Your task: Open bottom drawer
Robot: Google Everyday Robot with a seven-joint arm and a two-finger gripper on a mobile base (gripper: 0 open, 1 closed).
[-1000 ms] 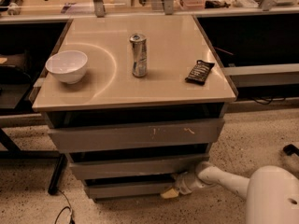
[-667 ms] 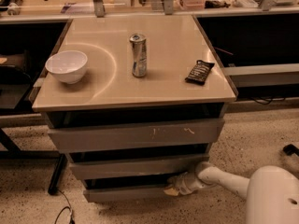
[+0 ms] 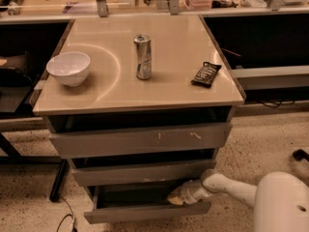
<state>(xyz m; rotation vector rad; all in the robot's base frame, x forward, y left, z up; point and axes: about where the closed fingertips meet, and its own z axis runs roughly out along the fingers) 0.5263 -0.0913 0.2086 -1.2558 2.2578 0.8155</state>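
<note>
Nearest me, low at the right, sits the robot's white body (image 3: 285, 204), its arm (image 3: 229, 186) reaching left under the front edge of the desk (image 3: 183, 47). The gripper (image 3: 176, 197) is down at the top lip of the bottom drawer (image 3: 140, 212), right of the middle of its front. The jaws are shut; whether they are pinching the lip I cannot tell.

A second ago that drawer stood only a little proud of the one above. Now its front has come well forward, and a dark gap has opened behind it with the left side wall showing. I judge the pull is working and the task is well along. The drawer looks about part-way out, so some travel may be left.

The bottom drawer is the lowest of the three under the desk's front edge. It is a slim grey panel, plain, with no handle, and its inside is in shadow.

Above it are the middle drawer (image 3: 145, 173) and the tall top drawer (image 3: 140, 140), which has pale scratches.

On the desk top, a white bowl (image 3: 68, 67) sits toward the front left corner, a can (image 3: 143, 57) stands upright near the middle, and a dark packet (image 3: 206, 74) lies by the right edge.
</note>
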